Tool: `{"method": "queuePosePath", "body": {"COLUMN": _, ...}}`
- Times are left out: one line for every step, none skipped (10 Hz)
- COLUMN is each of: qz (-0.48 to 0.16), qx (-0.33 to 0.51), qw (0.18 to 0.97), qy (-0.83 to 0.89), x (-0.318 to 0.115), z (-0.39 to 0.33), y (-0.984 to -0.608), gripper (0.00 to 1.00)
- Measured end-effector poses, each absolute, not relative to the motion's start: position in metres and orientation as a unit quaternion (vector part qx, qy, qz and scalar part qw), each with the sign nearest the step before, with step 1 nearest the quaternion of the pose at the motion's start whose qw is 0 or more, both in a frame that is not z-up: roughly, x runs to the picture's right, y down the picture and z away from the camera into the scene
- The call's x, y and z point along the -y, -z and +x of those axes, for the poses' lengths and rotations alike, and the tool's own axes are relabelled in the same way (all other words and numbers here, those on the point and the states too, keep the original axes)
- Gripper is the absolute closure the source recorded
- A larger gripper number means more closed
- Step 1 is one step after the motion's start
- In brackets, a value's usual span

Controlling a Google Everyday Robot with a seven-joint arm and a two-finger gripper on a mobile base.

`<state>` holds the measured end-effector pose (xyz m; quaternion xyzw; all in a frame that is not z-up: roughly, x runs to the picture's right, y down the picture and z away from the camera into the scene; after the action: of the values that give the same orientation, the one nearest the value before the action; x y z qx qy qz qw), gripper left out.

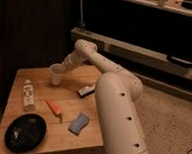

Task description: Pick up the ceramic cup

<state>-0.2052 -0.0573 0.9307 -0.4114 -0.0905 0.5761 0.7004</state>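
Note:
The ceramic cup [55, 74] is small, white and handleless. It stands upright on the far left part of the wooden table [82, 108]. My gripper [64, 68] is at the end of the long white arm [93, 56], right at the cup's right side and rim. The contact between gripper and cup is hidden by the wrist.
A clear bottle with a white label [28, 93] stands left of centre. An orange object [54, 108], a blue sponge [78, 123] and a black plate [26, 132] lie toward the front. A black-and-white object [86, 91] lies by the arm. Dark shelving stands behind.

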Motion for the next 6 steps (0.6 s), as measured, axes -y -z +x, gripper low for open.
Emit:
{"method": "queuePosePath", "body": {"qz": -0.416, "qx": 0.098, "qw": 0.697, "qy": -0.575, "x": 0.061, "z": -0.202, "y": -0.921, "gripper": 1.00}}
{"method": "queuePosePath", "body": {"qz": -0.417, "qx": 0.111, "qw": 0.694, "qy": -0.576, "x": 0.070, "z": -0.191, "y": -0.906, "gripper": 1.00}}
{"method": "queuePosePath", "body": {"qz": -0.417, "qx": 0.121, "qw": 0.692, "qy": -0.577, "x": 0.077, "z": -0.182, "y": -0.893, "gripper": 1.00}}
{"method": "queuePosePath", "body": {"qz": -0.417, "qx": 0.139, "qw": 0.688, "qy": -0.577, "x": 0.091, "z": -0.170, "y": -0.865, "gripper": 1.00}}
{"method": "queuePosePath", "body": {"qz": -0.414, "qx": 0.152, "qw": 0.687, "qy": -0.577, "x": 0.101, "z": -0.158, "y": -0.843, "gripper": 1.00}}
{"method": "queuePosePath", "body": {"qz": -0.410, "qx": 0.165, "qw": 0.687, "qy": -0.577, "x": 0.108, "z": -0.145, "y": -0.825, "gripper": 1.00}}
